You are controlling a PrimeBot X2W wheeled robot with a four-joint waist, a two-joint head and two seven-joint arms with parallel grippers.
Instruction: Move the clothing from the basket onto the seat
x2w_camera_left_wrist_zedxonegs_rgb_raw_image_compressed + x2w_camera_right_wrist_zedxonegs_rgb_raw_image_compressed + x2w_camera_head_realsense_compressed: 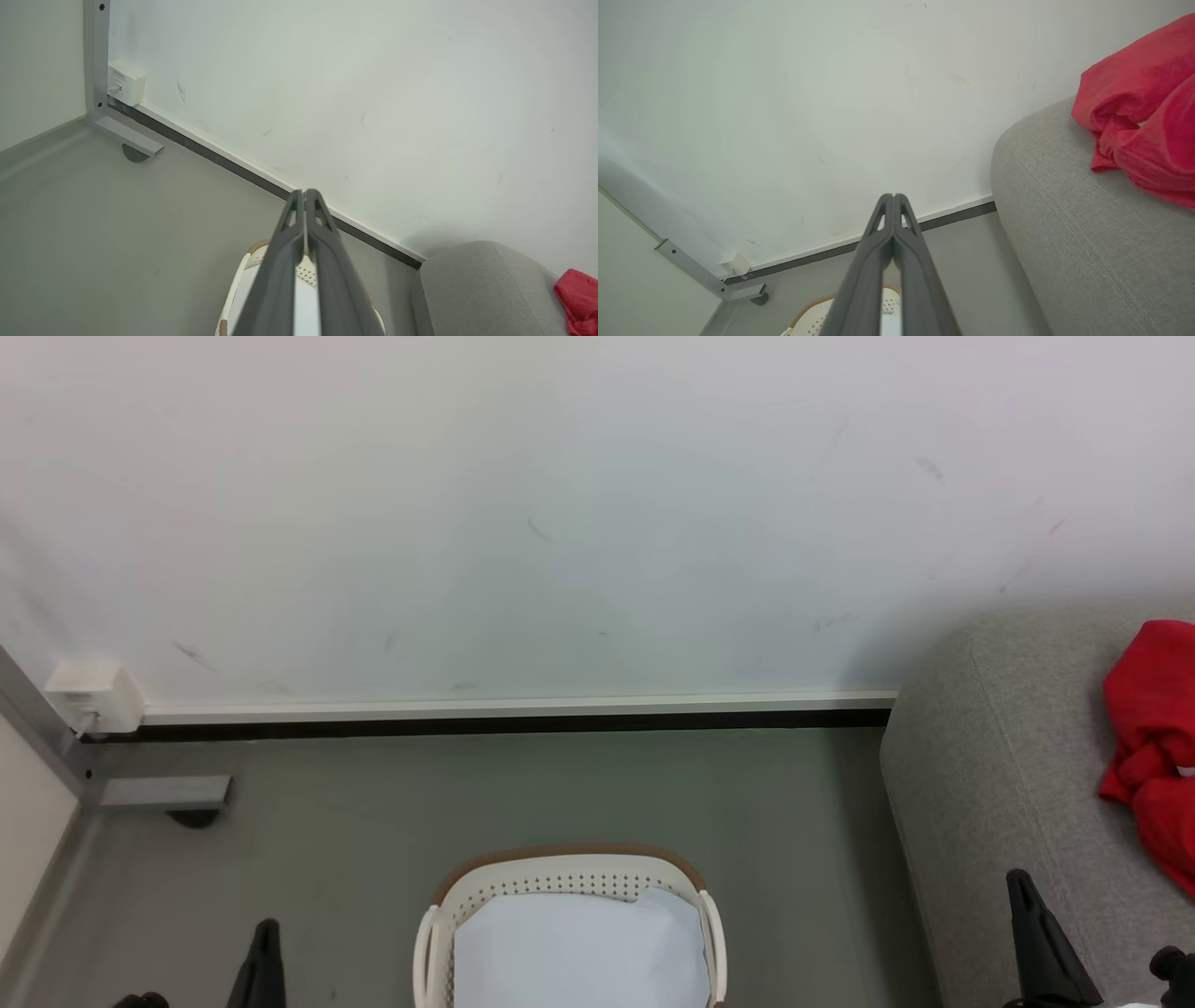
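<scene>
Grey floor [373,803] under basket [569,861], rounded end wallward; left tool [304,193], right tool [893,197] closed, empty.

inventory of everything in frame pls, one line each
clothing: one heap, red, on the sofa, head view's right edge
sofa: one, light grey, right of the basket, by the wall
basket: one, cream with brown rim, on the floor, bottom centre
sheet: one, white, inside the basket
box: one, white, foot of the wall, far left
frame: one, grey metal, left corner
left hand: one, dark, shut, lower left
right hand: one, dark, shut, lower right
</scene>
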